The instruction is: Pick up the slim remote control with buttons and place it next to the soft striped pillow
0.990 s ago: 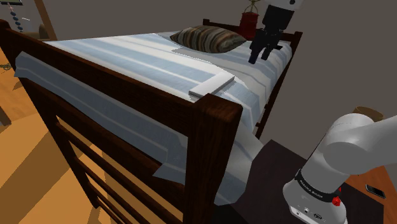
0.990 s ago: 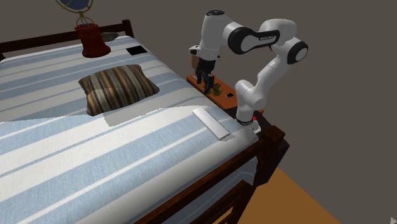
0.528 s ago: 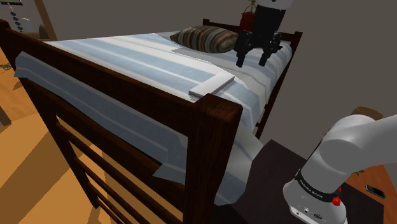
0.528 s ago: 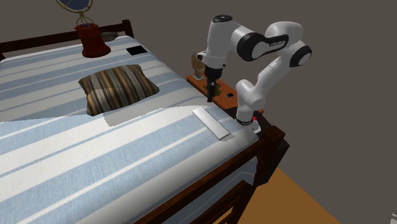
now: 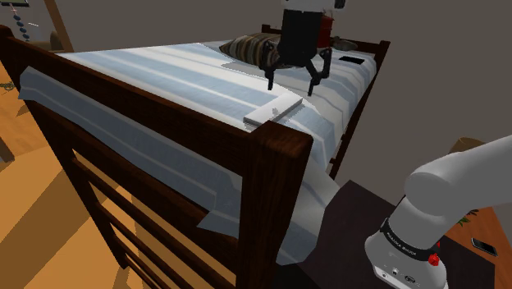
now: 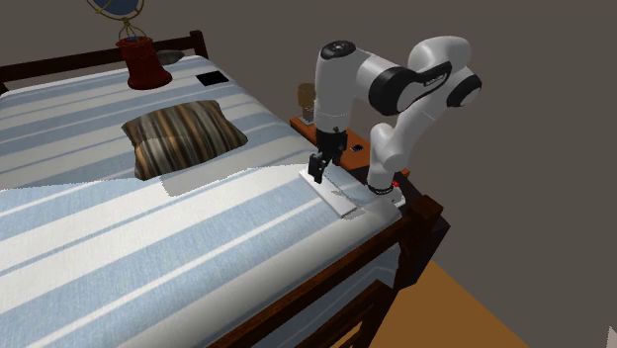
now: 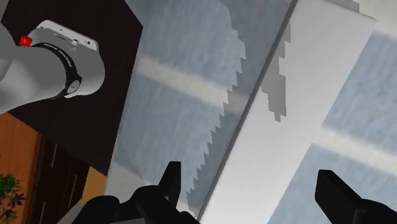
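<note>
- Remote control (image 5: 275, 109): drawn as a plain white slim slab with no buttons to make out. It lies flat on the striped bedcover (image 6: 119, 247) near the corner of the bed closest to the robot's stand, just beside the dark wooden corner post (image 5: 277, 176).
- In the wrist view the remote control (image 7: 286, 146) runs as a long pale strip on a slant between the two black fingers, and neither finger touches it.
- Gripper (image 5: 291, 80): the jaws are spread wide and hold nothing. It hangs above the remote, pointing down at it. In the second exterior view the gripper (image 6: 318, 170) is over the end of the slab that lies towards the pillow.
- Step in hand, as I judge it: the approach before the grasp. Nothing is lifted yet, and the placing is not begun.
- Next move, as I judge it:
  - lower straight down until the fingers straddle the slab's narrow width;
  - perhaps turn the wrist a little so they close squarely across it;
  - the slab is thin and lies flat, so the fingertips must go right down to the cover.
- Striped pillow (image 6: 183, 133): brown and dark stripes, well apart from the remote, further up the bed. The carry must cross a good stretch of cover to reach it.
- Beyond the pillow, at the head of the bed, are a red pot (image 6: 143, 61) and a small black flat item (image 6: 210, 77).
</note>
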`<control>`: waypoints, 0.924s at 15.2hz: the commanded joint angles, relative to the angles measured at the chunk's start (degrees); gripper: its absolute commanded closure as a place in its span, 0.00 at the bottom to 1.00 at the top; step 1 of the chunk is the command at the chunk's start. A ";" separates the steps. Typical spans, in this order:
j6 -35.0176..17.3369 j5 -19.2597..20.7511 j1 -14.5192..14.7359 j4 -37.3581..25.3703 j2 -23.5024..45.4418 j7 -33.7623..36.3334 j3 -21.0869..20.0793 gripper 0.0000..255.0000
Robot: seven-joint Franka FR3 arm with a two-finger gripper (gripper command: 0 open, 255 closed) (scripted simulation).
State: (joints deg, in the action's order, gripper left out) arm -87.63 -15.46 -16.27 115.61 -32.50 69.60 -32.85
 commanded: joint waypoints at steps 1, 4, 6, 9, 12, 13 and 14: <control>0.45 -0.57 -2.88 -3.94 3.83 9.94 -3.97 0.00; -1.71 -1.00 -2.56 -1.13 3.14 9.62 -4.15 0.00; -3.16 -1.29 -2.38 0.68 2.75 9.42 -4.32 0.00; -5.02 -1.66 -2.16 2.93 2.32 9.19 -4.58 0.00; -5.02 -1.66 -2.16 2.93 2.32 9.19 -4.58 0.00; -5.02 -1.66 -2.16 2.93 2.32 9.19 -4.58 0.00; -5.02 -1.66 -2.16 2.93 2.32 9.19 -4.58 0.00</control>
State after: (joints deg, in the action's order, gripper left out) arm -92.63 -17.11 -18.43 118.52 -30.17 78.79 -37.43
